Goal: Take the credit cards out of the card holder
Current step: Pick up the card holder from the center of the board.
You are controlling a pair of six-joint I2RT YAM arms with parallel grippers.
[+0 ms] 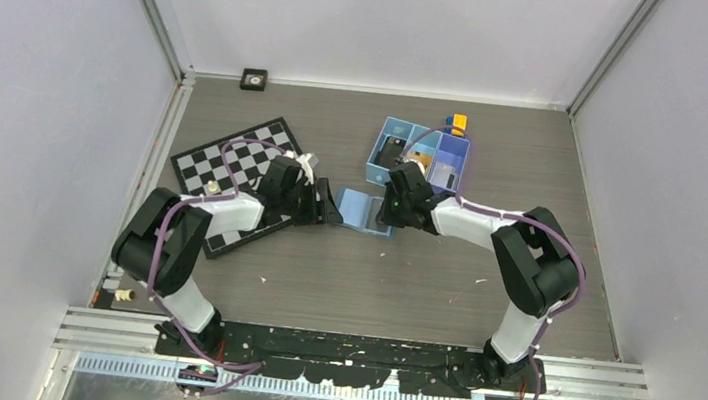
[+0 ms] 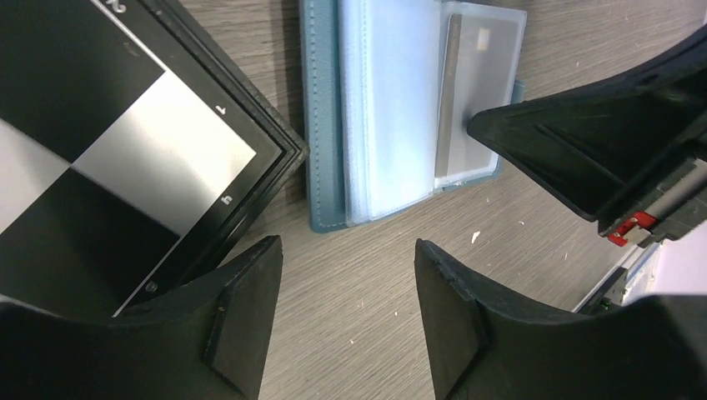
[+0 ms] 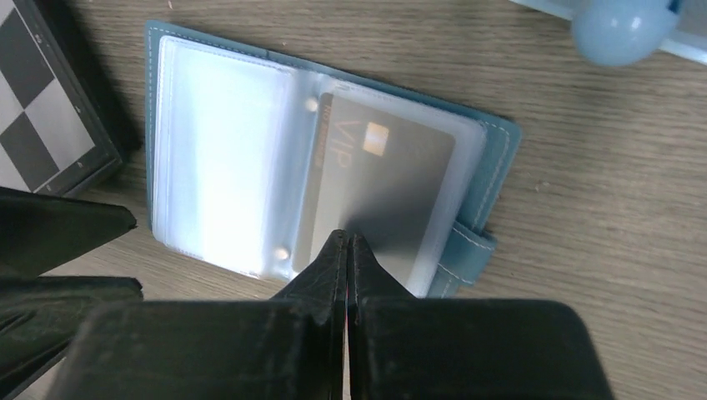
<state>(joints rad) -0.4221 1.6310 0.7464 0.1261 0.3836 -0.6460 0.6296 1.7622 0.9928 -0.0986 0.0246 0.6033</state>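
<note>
Open flat on table (image 3: 584, 250), just beside chessboard (image 2: 125, 158): wallet (image 3: 217, 158), with grey card (image 3: 383, 192) in its right clear sleeve. Fingers of right gripper (image 3: 346, 242) pressed together at card's near edge, perhaps nipping it, hard to tell. Fingers of left gripper (image 2: 346, 254) apart, low near wallet's corner.

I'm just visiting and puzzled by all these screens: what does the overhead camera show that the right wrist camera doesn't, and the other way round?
Only the overhead view: the left arm and right arm in full, the whole chessboard, and the blue tray with its three compartments beyond the card holder. Only the right wrist view: a silver-grey card marked VIP inside a clear sleeve, with the right gripper shut, its tips at the card's near edge. Both: the open card holder lying on the wood-grain table, beside the chessboard.
</note>
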